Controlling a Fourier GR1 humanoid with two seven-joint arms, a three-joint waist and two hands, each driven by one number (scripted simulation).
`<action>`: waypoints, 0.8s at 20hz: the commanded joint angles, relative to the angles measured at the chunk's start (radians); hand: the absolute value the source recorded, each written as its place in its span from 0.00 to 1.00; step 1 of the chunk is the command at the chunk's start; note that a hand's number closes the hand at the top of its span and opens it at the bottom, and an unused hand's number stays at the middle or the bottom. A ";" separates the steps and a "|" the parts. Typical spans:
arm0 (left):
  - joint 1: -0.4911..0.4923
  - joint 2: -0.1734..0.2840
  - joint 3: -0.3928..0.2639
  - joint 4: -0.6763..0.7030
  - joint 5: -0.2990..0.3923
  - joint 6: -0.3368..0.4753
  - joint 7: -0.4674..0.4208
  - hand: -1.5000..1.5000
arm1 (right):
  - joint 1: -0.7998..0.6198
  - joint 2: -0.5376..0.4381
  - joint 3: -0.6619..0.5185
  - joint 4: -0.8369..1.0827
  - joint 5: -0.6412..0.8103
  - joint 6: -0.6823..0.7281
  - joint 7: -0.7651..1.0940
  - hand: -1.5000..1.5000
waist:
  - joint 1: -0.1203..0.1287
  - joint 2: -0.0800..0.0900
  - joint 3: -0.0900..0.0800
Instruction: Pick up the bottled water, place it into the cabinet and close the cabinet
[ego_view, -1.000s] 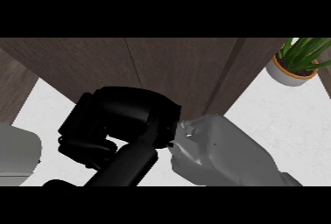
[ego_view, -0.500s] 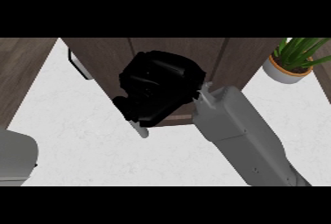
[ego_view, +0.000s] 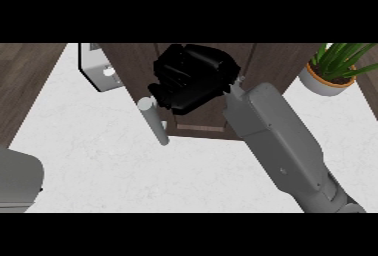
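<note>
The dark wooden cabinet (ego_view: 203, 55) fills the top of the head view. Its door (ego_view: 199, 117) carries a grey bar handle (ego_view: 153, 121) near its left edge. My right hand (ego_view: 190, 80) lies flat against the door's front just right of the handle, open with relaxed fingers and holding nothing. Its grey forearm (ego_view: 277, 140) runs down to the lower right. No bottled water shows anywhere. A pale grey fitting (ego_view: 100, 72) shows at the door's upper left; what it is I cannot tell. Only a grey piece of my left arm (ego_view: 16, 180) shows at the lower left edge.
A potted green plant (ego_view: 332, 70) in a white pot stands on the white counter (ego_view: 111, 170) at the upper right. A strip of dark wood (ego_view: 22, 85) runs along the left edge.
My right hand has gone up and away from me with the door. The handle now shows beside the hand, and more of the white counter shows below.
</note>
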 joint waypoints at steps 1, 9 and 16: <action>-0.014 -0.008 0.031 0.000 0.017 -0.015 0.030 0.00 | -0.086 -0.027 -0.089 0.120 0.059 0.009 -0.089 1.00 | 0.002 0.011 -0.002; -0.053 -0.032 0.030 -0.010 -0.009 -0.007 0.045 0.00 | -0.207 -0.017 -0.128 0.131 0.165 -0.122 -0.153 0.00 | 0.004 0.014 -0.003; -0.066 -0.036 0.037 0.020 -0.021 -0.039 0.060 0.00 | -0.241 -0.010 -0.153 0.141 0.173 -0.171 -0.149 0.00 | 0.002 0.014 -0.004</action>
